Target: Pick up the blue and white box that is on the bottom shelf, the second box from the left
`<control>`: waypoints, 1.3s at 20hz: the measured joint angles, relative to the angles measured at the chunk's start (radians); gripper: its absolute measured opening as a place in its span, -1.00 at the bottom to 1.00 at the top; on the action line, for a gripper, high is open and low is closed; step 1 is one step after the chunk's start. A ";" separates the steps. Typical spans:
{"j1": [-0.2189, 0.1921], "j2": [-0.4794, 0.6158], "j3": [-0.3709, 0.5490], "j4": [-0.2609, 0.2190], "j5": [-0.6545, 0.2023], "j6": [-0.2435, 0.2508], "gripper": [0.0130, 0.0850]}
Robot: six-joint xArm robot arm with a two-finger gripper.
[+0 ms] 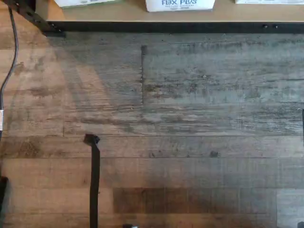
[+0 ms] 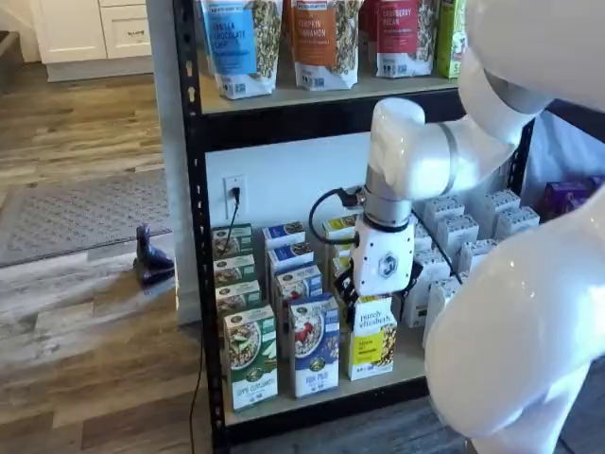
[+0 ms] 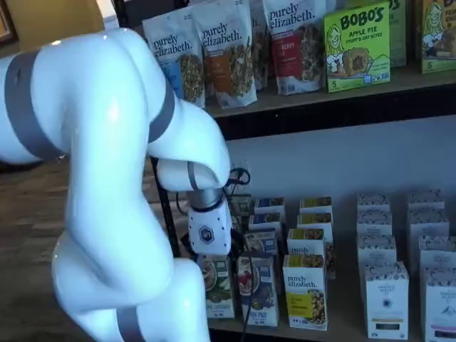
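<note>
The box (image 2: 315, 343) is white on top and blue below, with red berries pictured. At its nine o'clock a green-and-white carton (image 2: 251, 357); at three o'clock a yellow-and-white carton (image 2: 372, 338). The shelf (image 2: 378, 376) is tan, black-railed.

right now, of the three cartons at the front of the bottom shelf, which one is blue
The blue and white box, the middle one: the green-and-white carton stands to one side, the yellow-and-white carton to the other.

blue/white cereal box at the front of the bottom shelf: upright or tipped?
Upright. The blue and white box stands on its base on the bottom shelf, front face outward, between the green-and-white carton and the yellow-and-white carton.
</note>
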 joint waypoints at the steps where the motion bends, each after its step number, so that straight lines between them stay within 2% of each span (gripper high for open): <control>1: 0.004 0.024 0.000 0.006 -0.024 -0.003 1.00; 6: 0.019 0.144 -0.010 0.037 -0.129 -0.019 1.00; 9: 0.032 0.230 -0.027 0.040 -0.193 -0.013 1.00; 11: 0.039 0.284 -0.040 0.018 -0.235 0.011 1.00; 14: 0.044 0.352 -0.058 -0.063 -0.298 0.086 1.00; 20: 0.059 0.460 -0.098 -0.003 -0.389 0.042 1.00; 22: 0.064 0.487 -0.108 -0.008 -0.419 0.050 1.00; 24: 0.074 0.511 -0.117 0.038 -0.446 0.015 1.00; 25: 0.079 0.527 -0.124 0.045 -0.460 0.013 1.00; 26: 0.080 0.539 -0.131 0.030 -0.468 0.028 1.00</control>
